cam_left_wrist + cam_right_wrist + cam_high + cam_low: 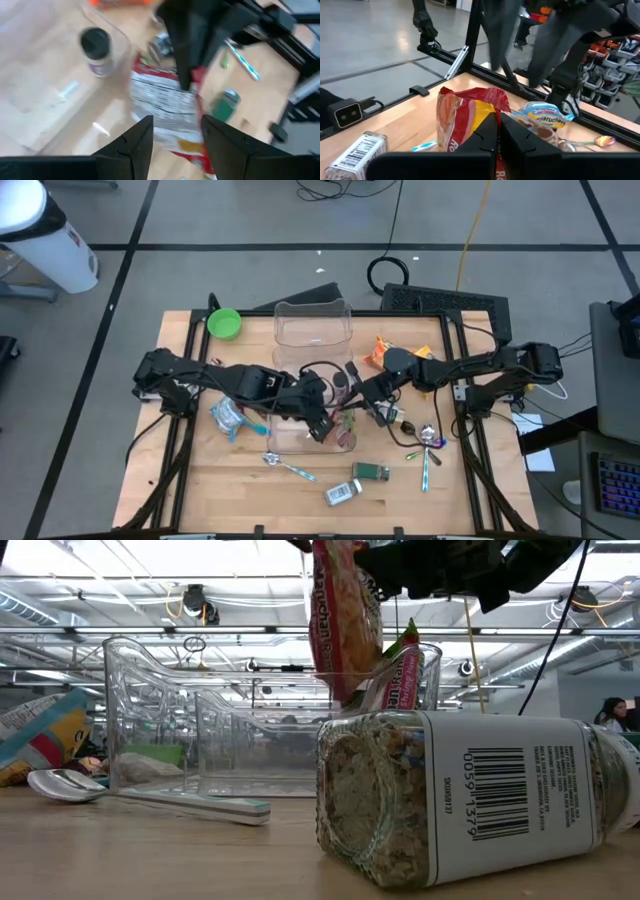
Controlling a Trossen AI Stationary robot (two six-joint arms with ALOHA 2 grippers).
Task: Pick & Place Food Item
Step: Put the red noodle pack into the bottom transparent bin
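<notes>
The right gripper [497, 131] is clenched on the top edge of a red and yellow noodle packet [465, 117], its two dark fingers [482, 137] pressed together with the wrapper pinched between them. In the high view that gripper [352, 395] sits near the middle of the table, over the near end of a clear plastic bin [313, 330]. The low view shows the packet [345, 625] hanging upright from above, its lower end dipping behind the bin's rim [270, 665]. The left gripper [172, 132] is released, its fingers [137, 145] spread apart and empty, pointing at the same packet [162, 107] from close by; in the high view it [322, 420] lies just beside the right gripper, on the left of it. Outward from the two arms, a spice jar [343, 492] lies on its side near the front edge of the wooden table [470, 480], and in the low view it [470, 800] fills the foreground with its barcode showing. A small green tin [371, 472] lies just behind the jar. A spoon with a pale handle [288, 467] lies to the left of the jar, and another spoon [428, 434] lies to the right beside a green-handled utensil [425, 468]. A green bowl [224, 323] stands at the far left corner, an orange snack bag [381, 351] lies right of the bin, and a crumpled blue and white wrapper [228, 416] lies under the left arm.
</notes>
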